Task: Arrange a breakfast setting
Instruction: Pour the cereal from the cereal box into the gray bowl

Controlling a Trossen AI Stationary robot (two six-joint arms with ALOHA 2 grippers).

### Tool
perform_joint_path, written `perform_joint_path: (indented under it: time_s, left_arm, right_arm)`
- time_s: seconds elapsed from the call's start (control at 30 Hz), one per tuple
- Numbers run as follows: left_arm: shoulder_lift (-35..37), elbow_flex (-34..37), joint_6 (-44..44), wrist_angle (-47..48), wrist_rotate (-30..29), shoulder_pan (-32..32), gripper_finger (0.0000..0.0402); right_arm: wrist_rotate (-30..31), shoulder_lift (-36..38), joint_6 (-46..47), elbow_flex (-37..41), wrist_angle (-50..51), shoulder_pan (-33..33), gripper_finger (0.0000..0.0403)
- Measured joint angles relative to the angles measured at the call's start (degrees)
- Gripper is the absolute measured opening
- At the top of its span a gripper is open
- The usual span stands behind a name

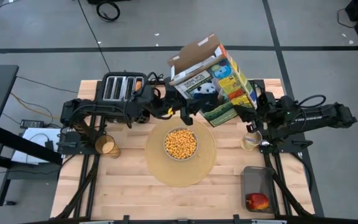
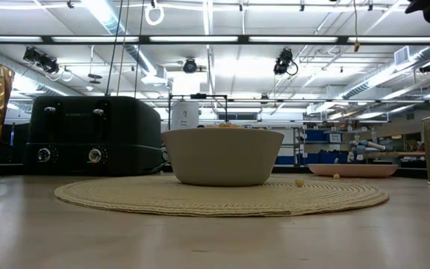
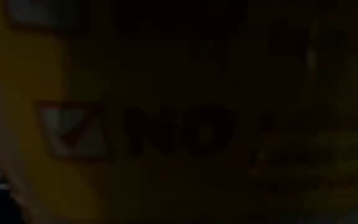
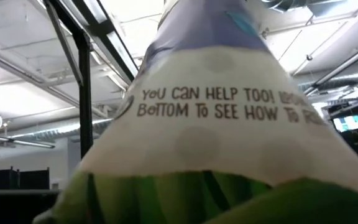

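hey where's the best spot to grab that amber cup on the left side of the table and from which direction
Probably the rim of the amber cup, coming straight down from above: it stands upright with its mouth open to the top, apart from the placemat, so one gripper finger could slip inside the wall.

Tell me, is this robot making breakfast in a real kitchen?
Probably not. It looks like a big workshop or lab: long ceiling lights and cameras hang overhead, storage shelves stand far behind, and cables lie on the grey floor around the wooden table.
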State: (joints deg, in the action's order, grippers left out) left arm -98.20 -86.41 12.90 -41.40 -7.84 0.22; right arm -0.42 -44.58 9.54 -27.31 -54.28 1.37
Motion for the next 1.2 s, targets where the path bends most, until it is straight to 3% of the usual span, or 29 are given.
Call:
perform_joint_path:
  time_s: [0.27, 0.57, 0.77, 0.93, 1.1, 1.2]
  left_arm:
    - [0.2, 0.0, 1.6, 0.9, 0.1, 1.1, 0.0185]
    - [4.1, 0.1, 0.7, 9.7, 0.5, 1.9, 0.0176]
    - [8.7, 0.1, -1.7, 15.2, 0.8, 2.2, 0.0176]
    - [12.9, 0.0, -5.2, 25.4, -4.0, 4.5, 0.0176]
    - [13.5, 0.2, -6.0, 33.7, -7.0, 8.3, 0.0176]
    - [12.8, 2.6, -5.8, 32.9, -7.7, 10.7, 0.0176]
  right_arm:
    - [0.6, 0.6, 1.0, 0.0, 3.8, -0.1, 0.0256]
    - [0.6, 6.6, 1.2, 0.0, 16.6, -3.0, 0.0336]
    - [0.8, 11.0, 1.5, 0.0, 27.2, -5.1, 0.034]
    - [0.7, 14.3, 4.1, 0.0, 36.7, -6.7, 0.0332]
    - [0.8, 16.5, 6.8, 0.0, 43.1, -9.1, 0.0328]
    - [0.9, 16.6, 8.1, 0.0, 43.4, -10.7, 0.0322]
